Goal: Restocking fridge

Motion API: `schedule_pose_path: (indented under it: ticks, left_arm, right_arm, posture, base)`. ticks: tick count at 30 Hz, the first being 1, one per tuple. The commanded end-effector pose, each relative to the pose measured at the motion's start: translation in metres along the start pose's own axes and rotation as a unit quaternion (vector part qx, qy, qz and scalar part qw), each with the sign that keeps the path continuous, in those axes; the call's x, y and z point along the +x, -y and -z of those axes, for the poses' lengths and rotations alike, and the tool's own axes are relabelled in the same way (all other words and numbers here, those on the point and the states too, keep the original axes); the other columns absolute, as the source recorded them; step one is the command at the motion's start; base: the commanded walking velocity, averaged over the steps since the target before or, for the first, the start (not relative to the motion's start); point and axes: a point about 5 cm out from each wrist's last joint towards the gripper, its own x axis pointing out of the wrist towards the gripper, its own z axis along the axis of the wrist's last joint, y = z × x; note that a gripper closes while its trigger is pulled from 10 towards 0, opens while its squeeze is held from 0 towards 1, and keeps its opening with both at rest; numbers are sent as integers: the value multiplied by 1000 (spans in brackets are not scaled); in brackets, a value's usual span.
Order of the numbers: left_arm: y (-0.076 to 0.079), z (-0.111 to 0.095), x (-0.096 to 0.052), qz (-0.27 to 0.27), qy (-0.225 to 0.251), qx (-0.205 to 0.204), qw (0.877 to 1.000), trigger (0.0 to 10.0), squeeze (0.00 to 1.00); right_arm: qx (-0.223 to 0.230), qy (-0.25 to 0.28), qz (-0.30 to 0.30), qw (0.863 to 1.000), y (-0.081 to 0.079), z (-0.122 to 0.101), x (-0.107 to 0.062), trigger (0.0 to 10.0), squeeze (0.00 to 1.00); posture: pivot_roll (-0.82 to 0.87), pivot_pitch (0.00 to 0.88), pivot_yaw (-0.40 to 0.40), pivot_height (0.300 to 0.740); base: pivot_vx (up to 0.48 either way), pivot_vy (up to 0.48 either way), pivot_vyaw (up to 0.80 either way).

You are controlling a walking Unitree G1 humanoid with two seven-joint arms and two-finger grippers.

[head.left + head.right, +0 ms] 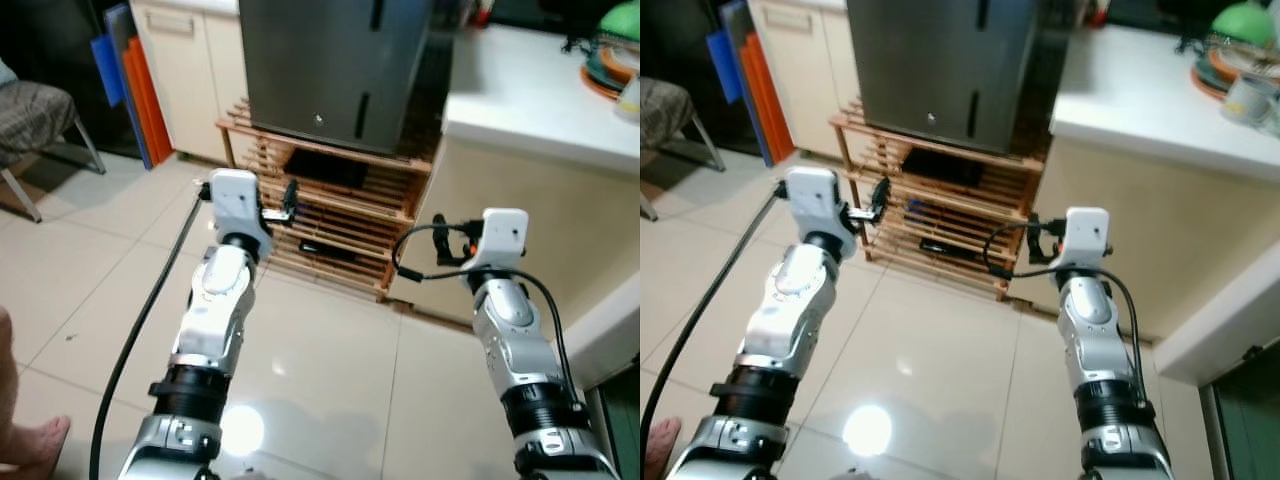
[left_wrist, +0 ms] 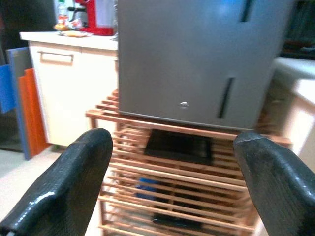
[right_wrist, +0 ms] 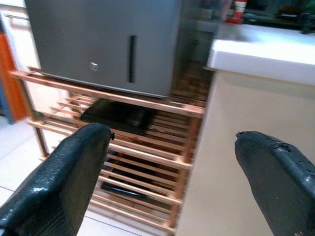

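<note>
While both arms reach forward, left gripper (image 2: 170,189) and right gripper (image 3: 174,184) gape — released, empty. Grey fridge (image 1: 335,65) sits on a wooden rack (image 1: 350,225) — well apart.

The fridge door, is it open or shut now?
Shut. The grey fridge shows a flat closed front on the wooden rack; no gap or interior shows.

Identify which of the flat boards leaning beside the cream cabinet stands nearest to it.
The orange board. It leans right next to the cream cabinet, while the blue board stands on its far side, further from the cabinet.
</note>
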Motion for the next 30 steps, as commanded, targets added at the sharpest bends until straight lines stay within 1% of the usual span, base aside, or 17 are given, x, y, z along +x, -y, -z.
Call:
schedule_pose_path:
  ticks: [1,7,17,18,19,20,30]
  left_arm:
    - [11,-2,1,17,2,-6,1000,10000,0]
    - [10,0,-1,23,-4,4,1000,10000,0]
    - [8,1,-2,25,-7,2,1000,10000,0]
    - [8,2,-3,25,-9,3,1000,9098,0]
    - [7,3,-3,24,-11,4,1000,9255,0]
    - [7,3,-4,24,-12,4,1000,10000,0]
    - [5,5,-6,19,-16,1,1000,10000,0]
  right_arm:
    - [-7,-2,19,1000,15,2,-2,10000,122]
    - [-3,-2,30,1000,17,6,-5,10000,125]
    - [-6,-2,35,999,19,9,-10,10000,125]
    - [-6,-2,35,999,20,10,-10,10000,129]
    - [-7,-2,36,999,21,10,-11,10000,125]
    - [-7,-2,36,999,21,10,-11,10000,129]
    - [-15,-6,34,999,22,13,-14,10000,129]
  posture:
    - [-62,0,-26,740]
    - [-58,0,-14,740]
    - [-61,0,-13,740]
    - [-62,0,-15,740]
    - [-63,0,-15,740]
    - [-63,0,-15,740]
    - [-63,0,-19,740]
  base:
    - [428,0,0]
    - [435,0,0]
    - [445,0,0]
    - [446,0,0]
    - [442,0,0]
    - [442,0,0]
    - [445,0,0]
